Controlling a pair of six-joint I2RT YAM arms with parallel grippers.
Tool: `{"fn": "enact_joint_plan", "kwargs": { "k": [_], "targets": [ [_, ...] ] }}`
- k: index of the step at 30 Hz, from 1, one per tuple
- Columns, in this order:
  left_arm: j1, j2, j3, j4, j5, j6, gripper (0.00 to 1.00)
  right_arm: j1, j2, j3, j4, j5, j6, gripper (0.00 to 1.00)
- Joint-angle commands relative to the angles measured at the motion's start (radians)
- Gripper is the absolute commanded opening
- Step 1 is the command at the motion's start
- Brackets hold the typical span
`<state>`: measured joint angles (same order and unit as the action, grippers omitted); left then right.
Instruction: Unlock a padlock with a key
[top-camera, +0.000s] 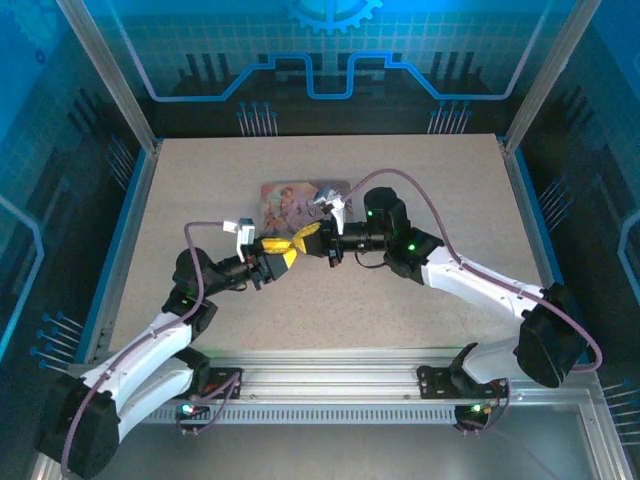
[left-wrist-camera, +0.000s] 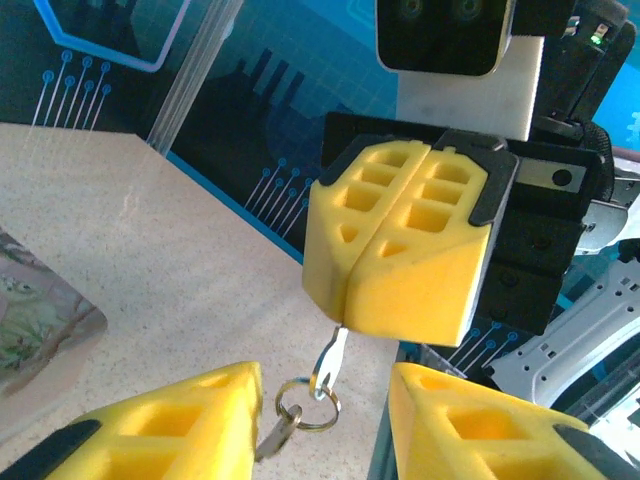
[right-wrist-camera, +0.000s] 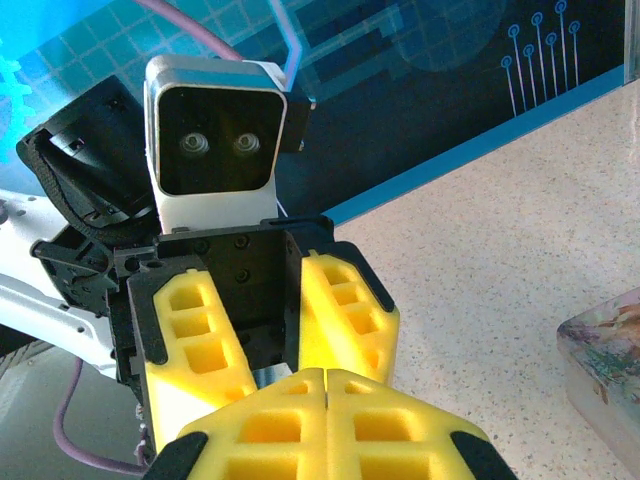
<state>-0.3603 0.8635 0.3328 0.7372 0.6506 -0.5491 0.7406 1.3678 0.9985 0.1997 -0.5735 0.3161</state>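
No padlock shows between the left gripper's (top-camera: 277, 252) yellow fingers (right-wrist-camera: 345, 320). The left fingers stand apart. They clamp nothing.

The right gripper (left-wrist-camera: 350, 300) faces the left one, tip to tip. Its fingers (left-wrist-camera: 420, 280) are pressed together and pinch the thin metal key (left-wrist-camera: 330, 362), which sticks out from their tips, pointing into the gap between the left fingers. A small key ring (left-wrist-camera: 306, 405) hangs from the key's free end, and a grey metal piece on the ring lies against one left finger.

Beyond both sets of fingertips, a pink illustrated tin (top-camera: 295, 200) lies flat on the speckled table (top-camera: 420, 180).
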Motion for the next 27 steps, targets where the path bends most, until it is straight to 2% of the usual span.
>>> {"fn": "enact_joint_plan", "kwargs": {
  "k": [1, 14, 20, 23, 25, 27],
  "targets": [
    [-0.005, 0.015, 0.031, 0.082, 0.015, -0.021, 0.34, 0.013, -0.026, 0.011, 0.006, -0.001, -0.011, 0.0],
    [-0.005, 0.027, 0.027, 0.077, 0.029, -0.033, 0.06, 0.013, -0.041, -0.003, 0.014, 0.004, -0.009, 0.0],
    [-0.005, 0.007, 0.013, 0.061, 0.019, -0.031, 0.0, 0.009, -0.052, -0.012, 0.024, 0.006, 0.001, 0.0],
    [-0.004, 0.002, 0.013, 0.06, 0.017, -0.032, 0.02, 0.008, -0.05, -0.018, 0.039, 0.003, 0.014, 0.0],
    [-0.005, -0.001, 0.012, 0.06, 0.018, -0.035, 0.16, 0.008, -0.049, -0.02, 0.047, 0.004, 0.019, 0.0],
    [-0.004, -0.003, 0.013, 0.056, 0.02, -0.036, 0.2, 0.009, -0.048, -0.022, 0.05, 0.006, 0.022, 0.0]
  ]
}}
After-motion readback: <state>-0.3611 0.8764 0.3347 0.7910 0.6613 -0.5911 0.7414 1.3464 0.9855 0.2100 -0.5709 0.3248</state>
